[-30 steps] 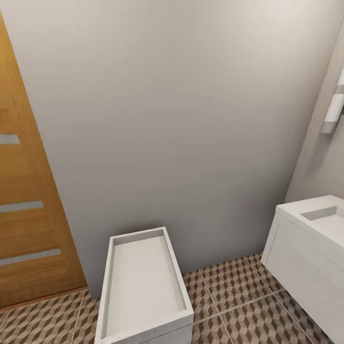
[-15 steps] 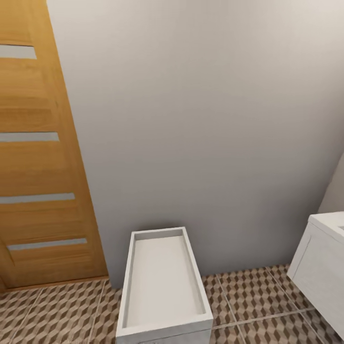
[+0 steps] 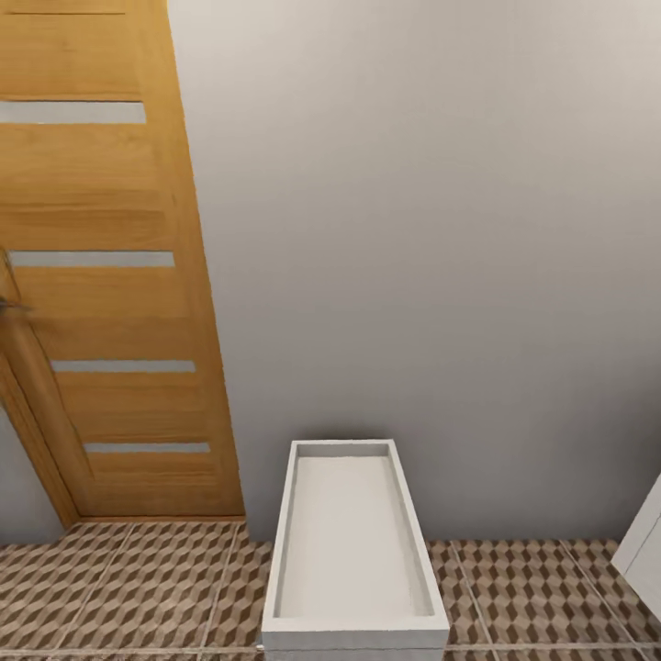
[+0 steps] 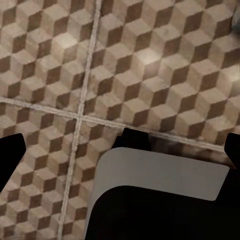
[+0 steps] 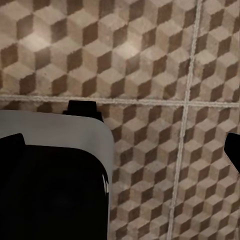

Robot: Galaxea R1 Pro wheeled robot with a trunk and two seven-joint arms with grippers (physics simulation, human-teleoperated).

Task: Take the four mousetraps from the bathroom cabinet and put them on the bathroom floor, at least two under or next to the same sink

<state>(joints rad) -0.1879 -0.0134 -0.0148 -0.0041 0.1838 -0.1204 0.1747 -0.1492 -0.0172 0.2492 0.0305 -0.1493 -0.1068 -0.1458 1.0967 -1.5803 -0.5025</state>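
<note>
right now my head looks down at a plain grey wall [image 3: 431, 229] with a small white drawer unit [image 3: 353, 633] standing against its foot. its top is a shallow open tray, pale inside, with a raised white rim all round. to my left of it stands an orange-brown wooden door [image 3: 110, 312] with 4 narrow pale strips set across it, one above another. a dark handle pokes in at the door's left edge, too small to make out well. at the far right edge, low down, a white corner of the vanity [image 3: 645, 551] cuts into view, set apart from the drawer unit by a stretch of tiles.

the bathroom floor [image 3: 128, 588] runs along the bottom of my head view, brown, beige and white cubes with pale grout lines, and it passes on both sides of the drawer unit.

my left wrist camera looks straight down on the same tiles, where 2 grout lines cross. the dark tips of my left gripper [image 4: 120, 150] sit at the opposite edges of that picture, spread wide apart with nothing between them. a pale grey and black part of my own body lies below.

my right gripper [image 5: 120, 145] is the same: dark tips far apart at the 2 edges, holding nothing, over tiles with crossing grout lines.
</note>
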